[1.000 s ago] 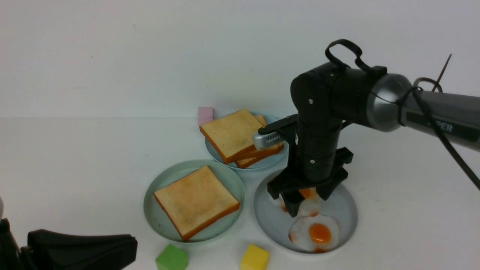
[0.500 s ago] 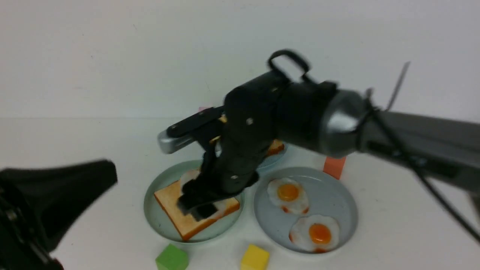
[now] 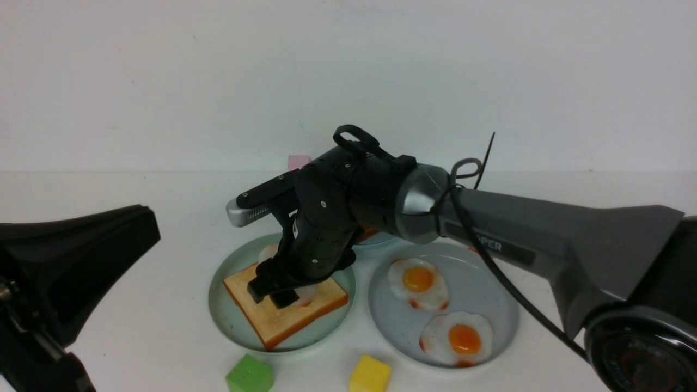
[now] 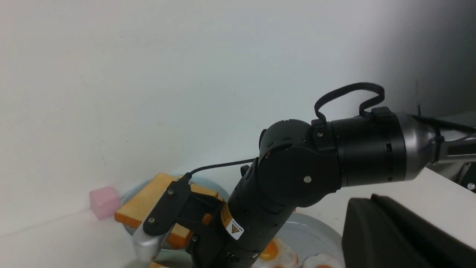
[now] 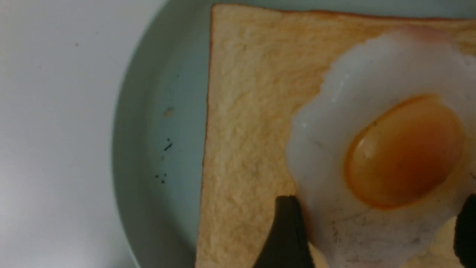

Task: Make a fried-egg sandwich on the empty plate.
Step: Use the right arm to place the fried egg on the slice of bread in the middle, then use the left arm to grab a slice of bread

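The right hand (image 3: 271,296) is setting the fried egg (image 5: 390,149) onto the toast slice (image 5: 253,111) lying in the middle of the plate (image 3: 223,321), its fingers (image 5: 286,238) grasping the egg's white on both sides. Judged next: releasing, rising clear, then fetching a covering slice from the toast stack (image 4: 145,203) just behind the plate.

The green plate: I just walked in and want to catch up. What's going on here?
The right gripper is down over the mint-green plate, holding a fried egg by its edges as it lies on the toast slice there. Two more eggs sit on the grey plate beside it. No top slice is on yet; spare toast waits behind.
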